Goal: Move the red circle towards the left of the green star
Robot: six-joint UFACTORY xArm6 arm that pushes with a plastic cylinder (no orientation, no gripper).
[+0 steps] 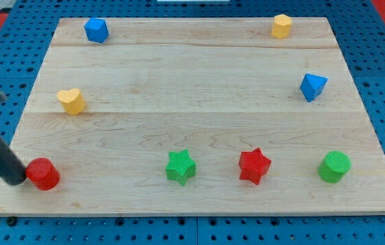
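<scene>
- The rod's tip (21, 178) sits right against the red circle (43, 173), on the circle's side toward the view's left. That placing makes sense: a push from there would send the circle toward the view's right, which is where it needs to go.
- This end effector has nothing to open or close; it is a plain dark rod slanting down from the view's upper left, so it grasps nothing and can only shove.
- The red circle lies near the worktop's (192, 75) bottom-left corner, well apart from the green star (180, 167), which stands in the same bottom row further to the view's right.
- The stretch of board between circle and star holds no block, so I judge a straight slide along that row would do; the push should stop short of the star, leaving the circle on its left.
- Since the circle is round, an off-centre push could let it slip round the tip and drift toward the bottom edge, which is close.
- The remaining blocks stand out of the way: a yellow heart (71, 101), a blue block (96, 30), a yellow block (281, 26), another blue block (313, 86), a red star (254, 166) and a green circle (334, 167).
</scene>
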